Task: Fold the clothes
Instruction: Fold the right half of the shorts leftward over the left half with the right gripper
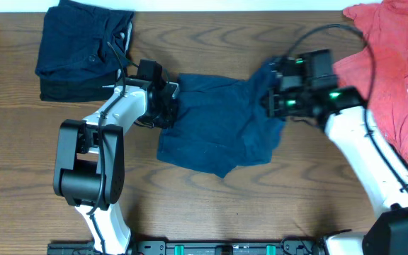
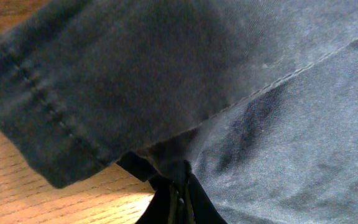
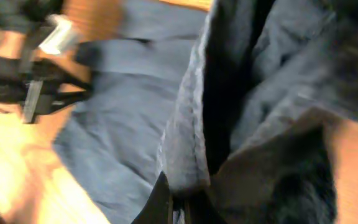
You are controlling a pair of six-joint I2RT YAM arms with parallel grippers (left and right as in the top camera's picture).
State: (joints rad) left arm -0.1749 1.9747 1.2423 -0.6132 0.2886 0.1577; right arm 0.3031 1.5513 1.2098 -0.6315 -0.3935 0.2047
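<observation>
Centre: navy garment [image 1: 218,124] lying between grippers, long axis running left-right. Hem end: left gripper [image 1: 165,99] pinching it, jaws clamped on cloth. Opposite end: right gripper [image 1: 271,95] bunching edge, jaws looking clamped too, wrist view blurring. Left gripper sitting low, right gripper raised and moving.

The left arm [image 1: 115,113] rises from its dark base joint at the near left, then reaches away and to the right along a white link to a black wrist. The left jaws are pinched tight on the left edge of the navy garment [image 1: 218,120]. The right arm [image 1: 360,142] slants from the near right corner away and to the left, green lights glowing on its wrist, and the right jaws are closed on a bunched fold at the garment's right edge.
</observation>
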